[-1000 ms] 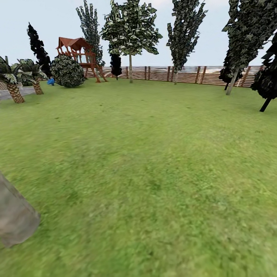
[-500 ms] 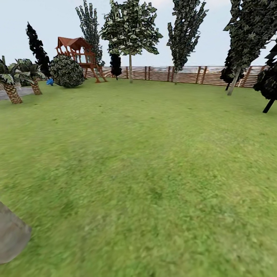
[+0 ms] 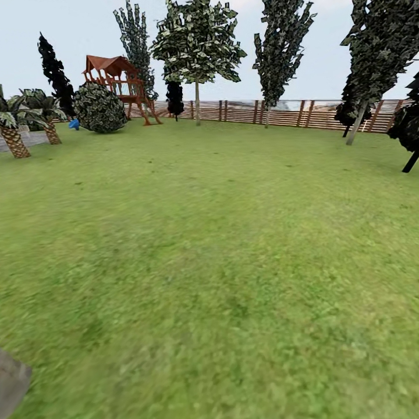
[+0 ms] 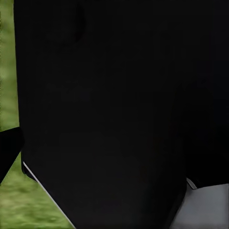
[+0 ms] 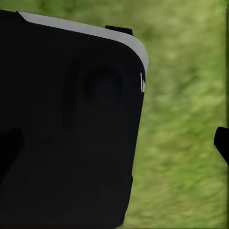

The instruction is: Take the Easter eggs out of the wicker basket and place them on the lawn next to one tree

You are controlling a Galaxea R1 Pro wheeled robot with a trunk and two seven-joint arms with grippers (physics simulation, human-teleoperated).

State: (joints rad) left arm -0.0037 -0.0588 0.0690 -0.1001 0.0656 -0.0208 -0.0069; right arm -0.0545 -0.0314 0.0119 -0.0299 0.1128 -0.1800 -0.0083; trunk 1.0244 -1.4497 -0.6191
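Observation:
The lawn (image 3: 221,250) spreads wide and green in the head view. Trees with pale straight trunks stand along the far fence: one in the middle (image 3: 197,107), one to its right (image 3: 266,113) and a leaning one at the far right (image 3: 355,125). The eggs and the wicker basket are out of view. In the right wrist view my right gripper (image 5: 114,148) looks open, one dark fingertip (image 5: 222,145) over grass and the other against my black body. In the left wrist view my left gripper (image 4: 114,157) has one fingertip (image 4: 7,157) at the frame's edge, the same spread.
A brown slat fence (image 3: 291,112) closes the far side. A wooden playset (image 3: 119,78) and a round bush (image 3: 100,108) stand at the back left, with scaly palms (image 3: 13,139) further left. Dark thin-trunked trees (image 3: 410,134) are at the right edge. A grey-beige corner (image 3: 10,384) shows at the lower left.
The whole head view has shifted, so the camera has moved. The grey-beige shape at the lower left has slid almost out of the picture; palms drifted left, right-hand trees drifted right.

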